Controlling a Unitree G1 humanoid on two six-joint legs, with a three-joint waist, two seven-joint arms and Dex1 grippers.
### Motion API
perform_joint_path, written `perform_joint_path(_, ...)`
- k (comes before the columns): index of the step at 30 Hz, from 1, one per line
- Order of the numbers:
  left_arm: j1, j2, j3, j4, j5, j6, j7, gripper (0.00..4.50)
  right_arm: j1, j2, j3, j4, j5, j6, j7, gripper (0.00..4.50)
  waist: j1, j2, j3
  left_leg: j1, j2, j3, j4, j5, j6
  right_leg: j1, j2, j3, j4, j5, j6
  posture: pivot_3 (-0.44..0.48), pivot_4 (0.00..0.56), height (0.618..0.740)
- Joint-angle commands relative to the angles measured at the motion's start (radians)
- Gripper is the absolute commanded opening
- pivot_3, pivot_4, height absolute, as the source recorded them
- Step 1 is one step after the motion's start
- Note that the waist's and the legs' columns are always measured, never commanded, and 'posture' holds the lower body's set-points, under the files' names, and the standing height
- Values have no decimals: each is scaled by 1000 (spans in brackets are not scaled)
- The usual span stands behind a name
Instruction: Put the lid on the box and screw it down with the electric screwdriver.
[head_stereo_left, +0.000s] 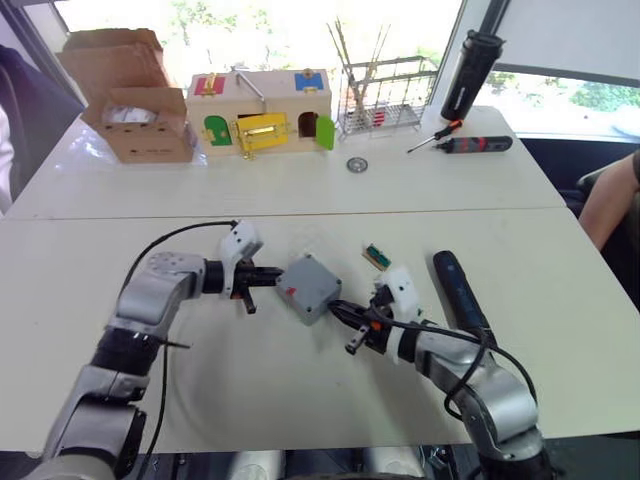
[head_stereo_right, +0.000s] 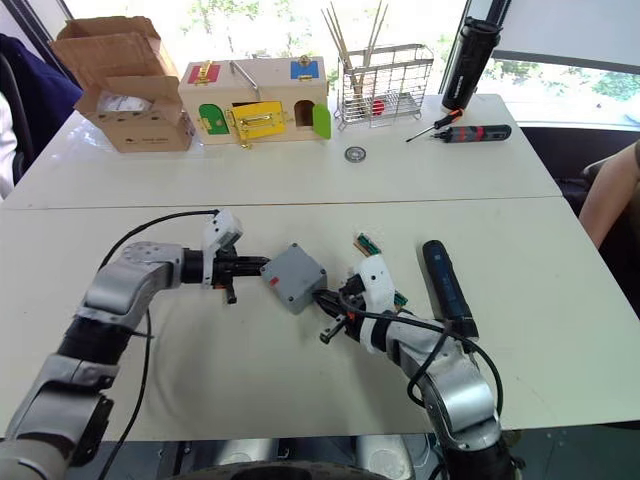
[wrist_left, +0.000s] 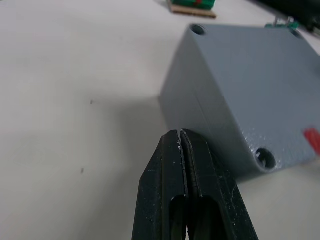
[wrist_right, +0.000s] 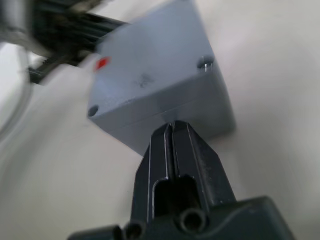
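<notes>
The grey box (head_stereo_left: 308, 288) stands mid-table, turned diagonally. The lid (wrist_left: 250, 75) sits on top of it, with corner screw holes and a small red mark showing, and a thin seam runs along the box wall (wrist_left: 200, 117). My left gripper (head_stereo_left: 272, 277) is shut, its tips touching the box's left side. From the other side my right gripper (head_stereo_left: 335, 308) is also shut, with its tips against the box's right wall (wrist_right: 200, 115). The electric screwdriver (head_stereo_left: 460, 288), dark blue-black, lies flat on the table to the right of my right gripper.
A small green part (head_stereo_left: 377, 256) lies just behind the box. At the back stand a cardboard carton (head_stereo_left: 135, 100), a colourful wooden latch box (head_stereo_left: 262, 110), a wire rack (head_stereo_left: 385, 95), a tall black cylinder (head_stereo_left: 470, 75) and a black-and-red tool (head_stereo_left: 475, 145). A person's arm (head_stereo_left: 610, 200) is at the right edge.
</notes>
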Motion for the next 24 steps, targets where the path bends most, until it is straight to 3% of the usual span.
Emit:
perform_joint_path(1, 38, 11, 12, -125, -62, 60, -1, 27, -45, 5, 4, 22, -5, -65, -38, 0, 3, 1, 0, 0, 0, 0, 0, 0, 0, 0, 0, 0, 0, 0, 0, 0, 150, 740)
perform_joint_path(5, 65, 15, 16, -181, -81, 98, 23, 27, -66, -6, 7, 53, 3, -87, -48, 0, 5, 1, 0, 0, 0, 0, 0, 0, 0, 0, 0, 0, 0, 0, 0, 0, 150, 740)
perform_joint_path(16, 30, -27, 10, -120, -59, 62, 102, 27, -85, -24, 9, 79, 16, -106, -53, 0, 3, 1, 1, 0, 0, 0, 0, 0, 0, 0, 0, 0, 0, 0, 0, 0, 150, 740)
perform_joint_path(21, 29, 45, 40, -127, -63, 60, 64, 27, -71, -62, -51, 4, 39, -66, -56, 0, 2, 1, 1, 0, 0, 0, 0, 0, 0, 0, 0, 0, 0, 0, 0, 0, 150, 740)
perform_joint_path(24, -51, 97, 143, -105, -146, 140, 51, 27, -69, -110, -149, -134, 124, 39, -37, 0, 6, 2, 1, -4, 0, 0, 0, 0, 0, -4, 0, 0, 0, 0, 0, 0, 150, 740)
